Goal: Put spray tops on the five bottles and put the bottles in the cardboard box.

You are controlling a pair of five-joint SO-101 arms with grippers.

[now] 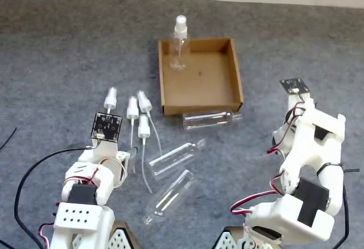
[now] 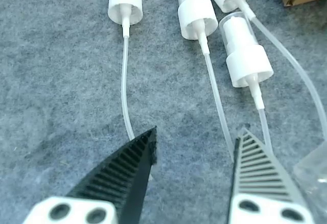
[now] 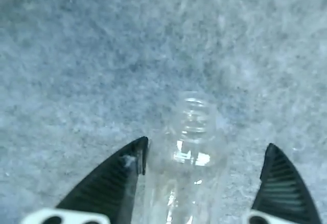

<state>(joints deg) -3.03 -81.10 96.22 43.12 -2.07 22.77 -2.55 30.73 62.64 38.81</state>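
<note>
A clear bottle with a white spray top (image 1: 180, 43) stands in the back left corner of the cardboard box (image 1: 236, 78). Three uncapped clear bottles lie on the carpet: one (image 1: 210, 119) along the box's front wall, two (image 1: 176, 158) (image 1: 169, 195) nearer me. Several spray tops with long tubes (image 1: 132, 108) (image 2: 194, 10) (image 2: 246, 52) (image 2: 125, 0) lie left of the box. My left gripper (image 2: 198, 130) is open just short of their tubes. My right gripper (image 3: 207, 144) is open with an uncapped bottle (image 3: 193, 132) between its fingers, neck pointing away.
Grey carpet covers the whole table. The left arm (image 1: 96, 172) sits at the front left, the right arm (image 1: 307, 146) at the front right beside the box. A black cable (image 1: 25, 181) curves at the left edge.
</note>
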